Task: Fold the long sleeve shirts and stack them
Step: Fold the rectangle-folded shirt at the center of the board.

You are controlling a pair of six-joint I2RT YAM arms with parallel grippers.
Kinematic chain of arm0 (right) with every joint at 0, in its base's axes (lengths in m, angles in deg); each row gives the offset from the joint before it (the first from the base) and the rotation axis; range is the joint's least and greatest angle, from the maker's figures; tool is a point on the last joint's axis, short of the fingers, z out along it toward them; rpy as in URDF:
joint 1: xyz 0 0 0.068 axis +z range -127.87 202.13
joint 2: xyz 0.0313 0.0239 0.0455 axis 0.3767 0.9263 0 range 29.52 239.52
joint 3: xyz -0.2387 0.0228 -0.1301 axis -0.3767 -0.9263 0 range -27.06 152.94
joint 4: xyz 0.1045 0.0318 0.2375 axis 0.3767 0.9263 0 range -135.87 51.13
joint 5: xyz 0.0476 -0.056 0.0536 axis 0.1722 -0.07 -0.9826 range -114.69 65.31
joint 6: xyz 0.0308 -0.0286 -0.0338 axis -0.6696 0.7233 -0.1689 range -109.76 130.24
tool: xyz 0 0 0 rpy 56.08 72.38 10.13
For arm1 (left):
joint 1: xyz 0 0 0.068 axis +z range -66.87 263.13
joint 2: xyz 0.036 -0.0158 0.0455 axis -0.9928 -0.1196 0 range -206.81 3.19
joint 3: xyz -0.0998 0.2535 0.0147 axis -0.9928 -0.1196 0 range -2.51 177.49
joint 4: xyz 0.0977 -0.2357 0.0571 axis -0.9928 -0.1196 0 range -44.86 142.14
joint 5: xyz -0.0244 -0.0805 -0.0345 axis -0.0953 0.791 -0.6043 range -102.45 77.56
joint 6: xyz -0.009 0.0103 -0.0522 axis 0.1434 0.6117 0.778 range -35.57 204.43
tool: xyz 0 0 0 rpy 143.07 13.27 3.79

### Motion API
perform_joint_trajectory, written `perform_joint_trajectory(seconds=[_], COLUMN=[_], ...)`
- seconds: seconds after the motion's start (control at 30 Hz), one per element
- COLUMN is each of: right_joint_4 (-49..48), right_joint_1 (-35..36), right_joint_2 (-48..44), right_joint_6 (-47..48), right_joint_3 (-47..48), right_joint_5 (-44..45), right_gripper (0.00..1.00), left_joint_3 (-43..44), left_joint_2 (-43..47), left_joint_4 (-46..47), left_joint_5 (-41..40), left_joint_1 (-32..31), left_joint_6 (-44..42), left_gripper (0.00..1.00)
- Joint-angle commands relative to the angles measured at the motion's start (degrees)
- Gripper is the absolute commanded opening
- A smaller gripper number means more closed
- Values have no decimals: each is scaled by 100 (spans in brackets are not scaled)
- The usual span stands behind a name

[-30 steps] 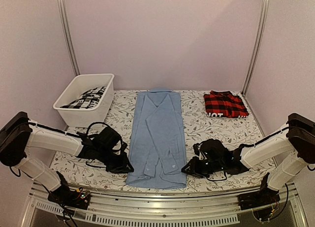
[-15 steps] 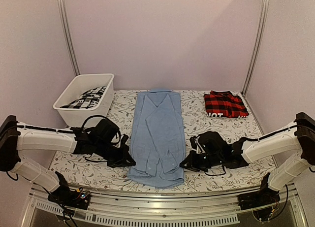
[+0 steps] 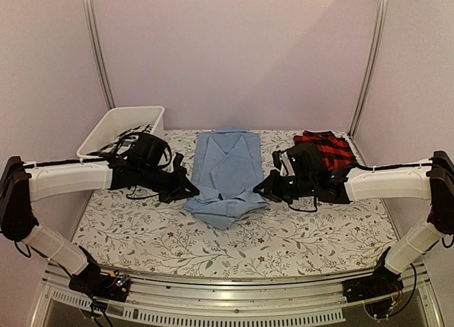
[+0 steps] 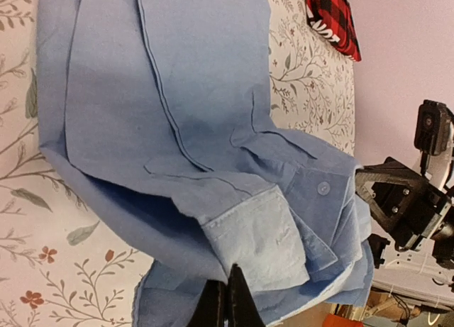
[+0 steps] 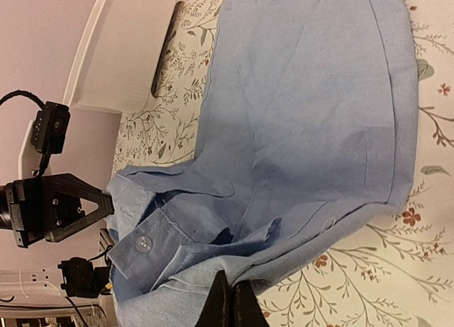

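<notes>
The light blue long sleeve shirt (image 3: 228,172) lies in the middle of the floral table, its near half lifted and doubled back toward the collar. My left gripper (image 3: 191,192) is shut on the left corner of the raised hem (image 4: 255,235), with cloth pinched between its fingers. On the right corner my right gripper (image 3: 258,189) is shut in the same way, a cuff with a button (image 5: 142,243) hanging beside it. The red-and-black plaid shirt (image 3: 332,148) lies folded at the back right, partly hidden behind my right arm.
A white bin (image 3: 120,127) holding black-and-white cloth stands at the back left, just behind my left arm. Metal posts rise at both back corners. The floral tablecloth (image 3: 213,245) shows bare in front of the shirt.
Both grippers shut on the shirt's near hem corners, then lifted and carried the hem away from the front edge toward the collar. The shirt now looks about two thirds as long.
</notes>
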State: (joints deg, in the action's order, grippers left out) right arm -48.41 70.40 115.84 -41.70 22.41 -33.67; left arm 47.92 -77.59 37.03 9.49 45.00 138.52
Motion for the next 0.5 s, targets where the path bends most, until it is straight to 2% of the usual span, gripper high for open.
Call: perform_joint_trajectory(seconds=[0.0,0.27,0.47], right_joint_4=[10,-270,-352], right_joint_1=[-485,-1335,-1636], right_joint_2=[705,2095,2882], right_joint_6=[565,959,1011], right_joint_3=[638,1735,2350], right_joint_5=[-321,-754,-1021], right_gripper=[0,0,0], left_joint_3=[605,1783,2190], left_joint_2=[-824,-2337,-3044], left_joint_4=[158,477,655], left_joint_5=[39,223,440], left_joint_1=[524,1207,1512], left_joint_6=[-508,-747,-753], left_gripper=[0,0,0])
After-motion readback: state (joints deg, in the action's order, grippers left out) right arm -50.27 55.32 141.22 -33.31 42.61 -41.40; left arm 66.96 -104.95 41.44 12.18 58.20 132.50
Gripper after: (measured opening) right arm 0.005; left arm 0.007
